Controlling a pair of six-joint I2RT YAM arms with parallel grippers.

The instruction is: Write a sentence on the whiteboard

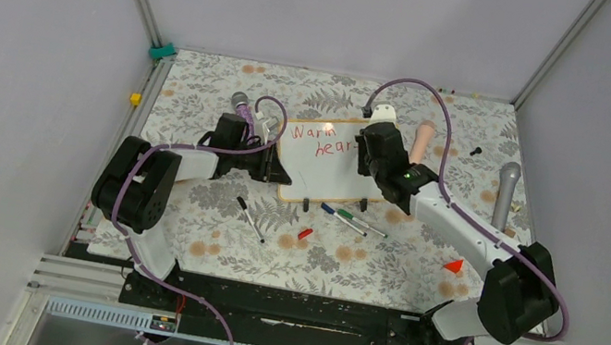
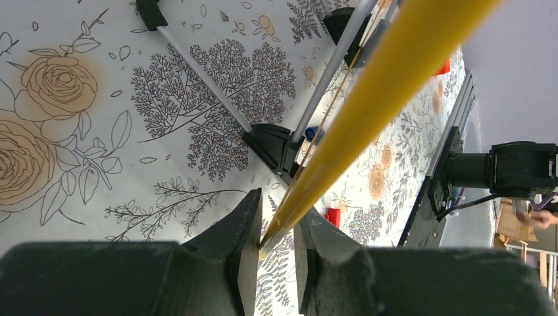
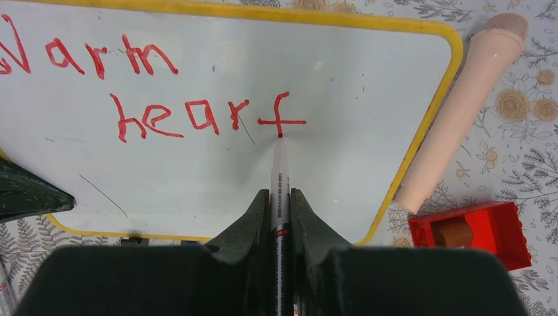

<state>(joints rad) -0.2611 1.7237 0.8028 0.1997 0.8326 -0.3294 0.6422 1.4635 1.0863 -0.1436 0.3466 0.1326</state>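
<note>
Glossy white whiteboard, yellow wooden frame, stood propped on the floral bench; left jaws clenched its edge. Right jaws grasped a slim white red-tipped marker, tip on the red handwritten sentence, at its "t". Step: second word. Next, likely: lift, shift right, add "s".

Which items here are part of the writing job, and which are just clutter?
In use: glossy white rectangular whiteboard with yellow frame, clamped by left tool; red handwritten words; red-tipped white marker in right tool.
Clutter: peach plastic toy microphone; red plastic block; grey handheld microphone; blue-capped marker; green-capped marker; black-capped pen.
</note>
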